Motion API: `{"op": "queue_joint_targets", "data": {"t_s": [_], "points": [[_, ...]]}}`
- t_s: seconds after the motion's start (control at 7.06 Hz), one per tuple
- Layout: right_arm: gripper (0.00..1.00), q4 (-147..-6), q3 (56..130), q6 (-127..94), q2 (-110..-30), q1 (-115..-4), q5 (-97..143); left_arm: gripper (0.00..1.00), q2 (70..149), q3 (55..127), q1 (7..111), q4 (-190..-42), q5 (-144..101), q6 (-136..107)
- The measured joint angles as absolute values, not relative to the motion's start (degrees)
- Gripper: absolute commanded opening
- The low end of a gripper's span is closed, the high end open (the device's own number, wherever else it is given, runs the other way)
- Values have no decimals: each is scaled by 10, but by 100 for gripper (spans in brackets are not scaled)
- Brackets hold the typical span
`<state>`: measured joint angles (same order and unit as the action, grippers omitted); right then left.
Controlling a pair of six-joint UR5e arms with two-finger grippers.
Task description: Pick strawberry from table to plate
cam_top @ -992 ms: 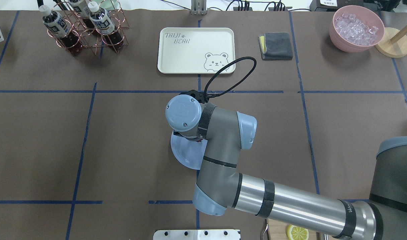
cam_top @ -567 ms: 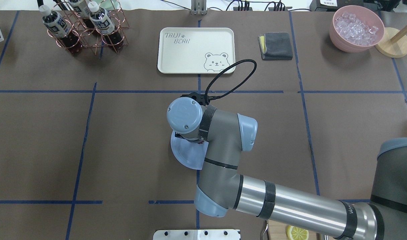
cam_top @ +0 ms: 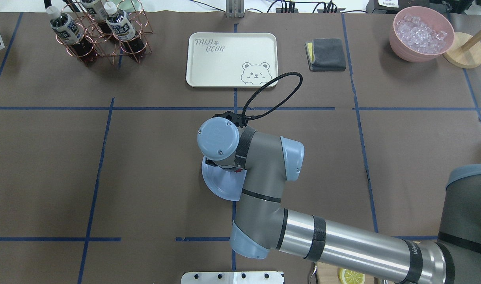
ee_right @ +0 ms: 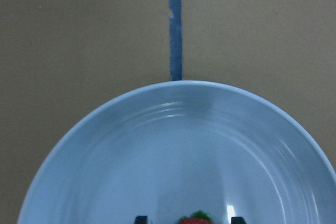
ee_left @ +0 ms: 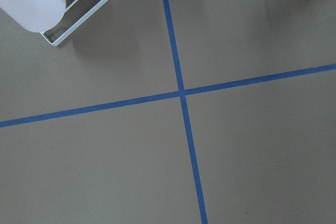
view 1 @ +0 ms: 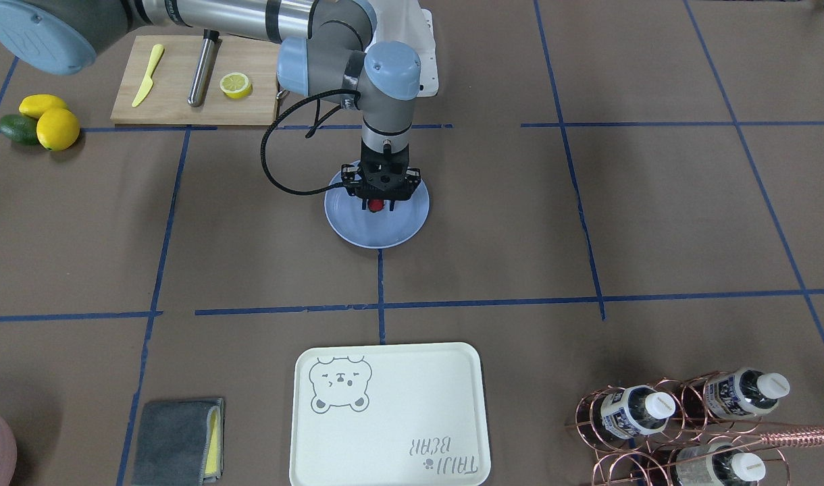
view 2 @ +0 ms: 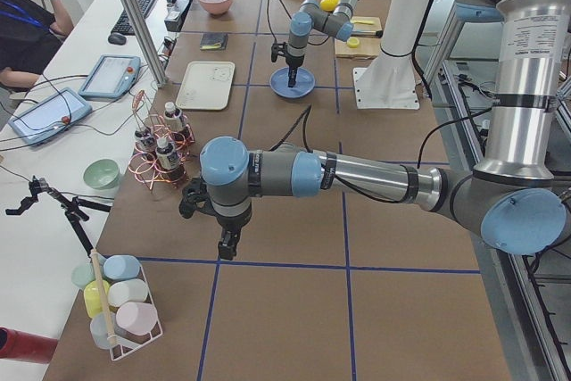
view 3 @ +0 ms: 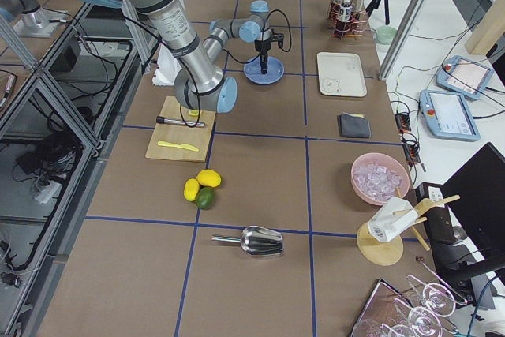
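The light-blue plate [view 1: 358, 233] rests on the brown taped table [view 1: 587, 202] near its middle. My right gripper [view 1: 379, 201] points straight down over the plate and is opening around the small red strawberry [view 1: 378, 206], just above the plate's bottom. In the right wrist view the berry's green top [ee_right: 195, 216] shows at the lower edge between two dark fingertips [ee_right: 140, 219], with the plate [ee_right: 168, 145] beneath. My left gripper [view 2: 228, 245] hangs over bare table far from the plate; I cannot tell whether it is open or shut.
A cream bear tray [cam_top: 232, 59] lies beyond the plate. A cutting board [view 1: 182, 88] with a lemon half, lemons and an avocado [view 1: 37, 121] sit on the robot's right. The bottle rack [cam_top: 98, 35], grey cloth [cam_top: 326, 54] and pink bowl [cam_top: 421, 33] line the far edge.
The right wrist has sunk a little lower over the plate and shifted slightly toward the robot. The plate has stayed where it was.
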<state>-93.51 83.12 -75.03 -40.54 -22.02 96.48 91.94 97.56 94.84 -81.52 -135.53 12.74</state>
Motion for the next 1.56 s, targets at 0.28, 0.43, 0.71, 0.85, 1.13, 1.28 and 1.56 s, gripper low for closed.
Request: {"op": "queue_joint_targets", "data": {"t_s": [0.28,0.43,0.71,0.85,1.13,1.28,1.56], "points": [[100,-937,861,-730,-414,-253,988,100,919,975,948,-816,-1355,127],[100,-938,888,-689,-438,-300,1022,100,919,974,948,-816,-1355,127],[100,-937,939,-495,-541,-456,1122,100,918,971,948,-815,-1356,127],[100,-935,949,-372,-599,-543,1166,100,917,971,948,-815,-1356,127],[100,-934,952,-144,-722,-685,1200,100,915,970,948,-812,-1356,127],[100,-929,952,-54,-784,-737,1203,100,912,970,948,-812,-1356,127],[100,-909,951,32,-869,-832,1241,100,902,972,948,-813,-1355,127]]}}
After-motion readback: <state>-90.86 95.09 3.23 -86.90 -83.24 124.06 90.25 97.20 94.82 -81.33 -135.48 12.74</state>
